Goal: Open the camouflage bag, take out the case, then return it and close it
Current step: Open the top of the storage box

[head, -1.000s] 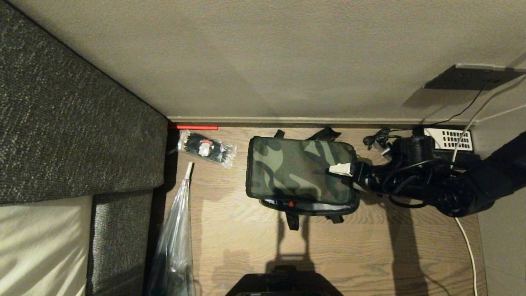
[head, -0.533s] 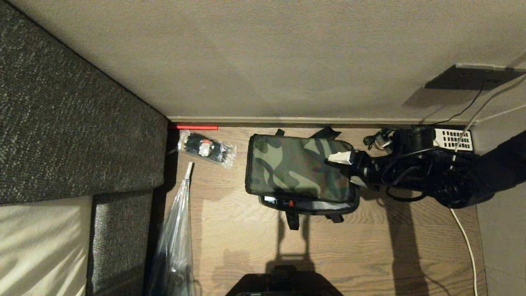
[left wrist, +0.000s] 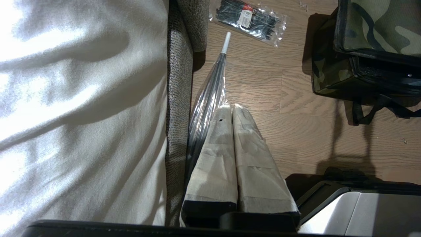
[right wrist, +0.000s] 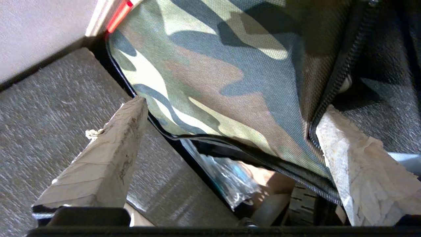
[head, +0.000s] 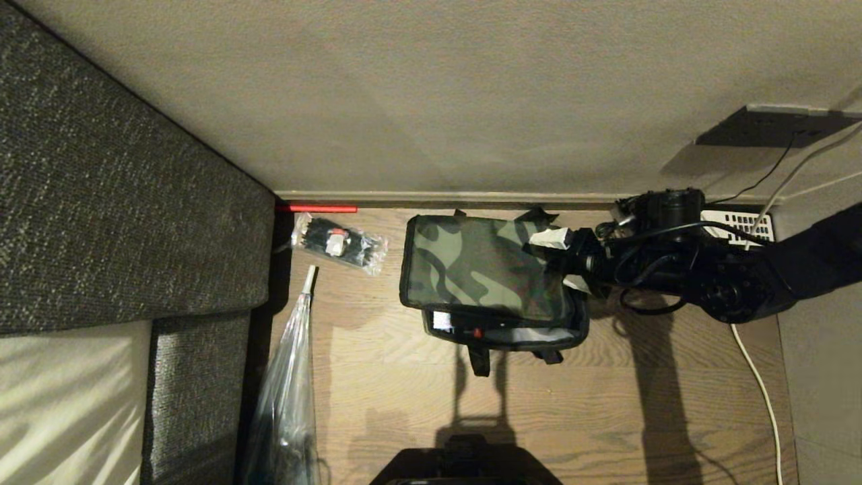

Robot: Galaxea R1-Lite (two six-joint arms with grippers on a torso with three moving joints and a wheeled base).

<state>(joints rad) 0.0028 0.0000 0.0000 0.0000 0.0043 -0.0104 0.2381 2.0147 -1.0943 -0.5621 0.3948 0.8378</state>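
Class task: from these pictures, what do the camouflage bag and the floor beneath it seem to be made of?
Camouflage bag: woven synthetic fabric, probably nylon or canvas, matte; the right wrist view shows a fine weave and a zipper. Floor: wood or wood-look laminate planks, satin; grain lines and plank seams show.

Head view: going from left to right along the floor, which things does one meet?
Grey sofa → packet of cable ties → camouflage bag → right gripper → white cable.
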